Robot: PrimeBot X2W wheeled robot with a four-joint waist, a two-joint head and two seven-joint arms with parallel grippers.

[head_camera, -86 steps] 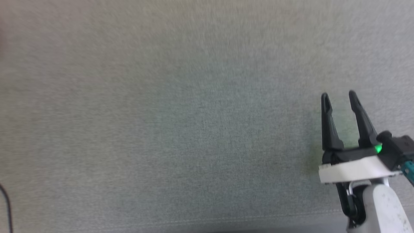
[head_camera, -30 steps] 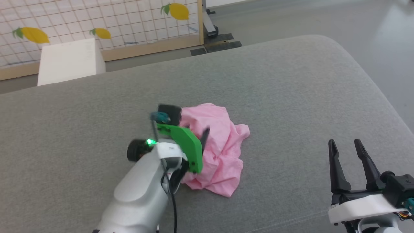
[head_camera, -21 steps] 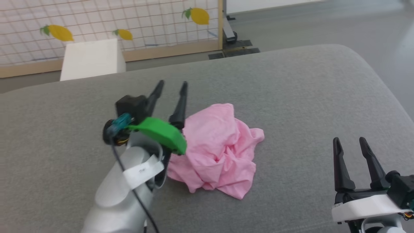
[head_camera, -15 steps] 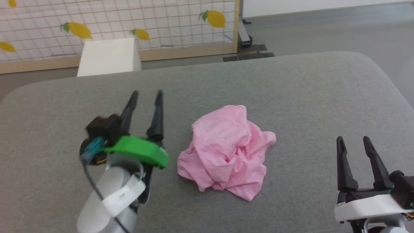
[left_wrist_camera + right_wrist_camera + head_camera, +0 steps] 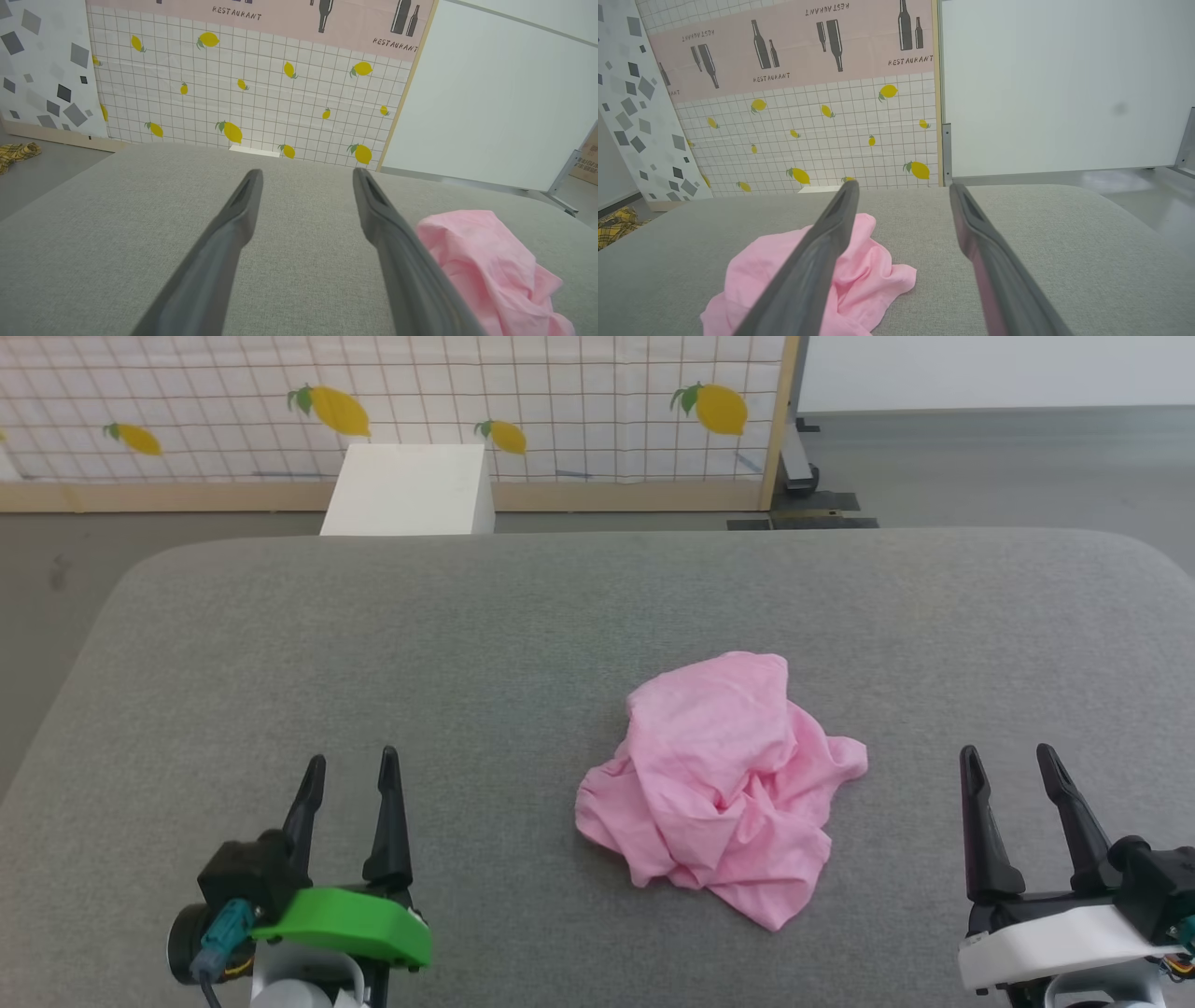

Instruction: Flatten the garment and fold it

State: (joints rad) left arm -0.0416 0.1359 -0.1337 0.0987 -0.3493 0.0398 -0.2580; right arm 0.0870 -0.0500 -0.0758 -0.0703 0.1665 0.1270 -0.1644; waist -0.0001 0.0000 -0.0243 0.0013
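Observation:
The pink garment [image 5: 724,784] lies crumpled in a heap on the grey cushioned surface [image 5: 523,644], a little right of centre. It also shows at the lower right of the left wrist view as the garment [image 5: 486,266], and at the lower left of the right wrist view as the garment [image 5: 868,275]. My left gripper [image 5: 350,770] is open at the lower left, well clear of the cloth, with nothing between its fingers. At the lower right my right gripper [image 5: 1008,758] stands open and empty, a short way from the heap's right edge.
A white box [image 5: 411,490] stands on the floor beyond the surface's far edge, before a lemon-patterned grid panel [image 5: 560,392]. A dark metal stand base [image 5: 803,513] sits at the panel's right end. Yellow checked cloth [image 5: 16,154] lies on the floor far left.
My left gripper has let the garment go and drawn back to the lower left. The garment now rests in a heap. The camera has tilted up and turned; the right gripper has risen.

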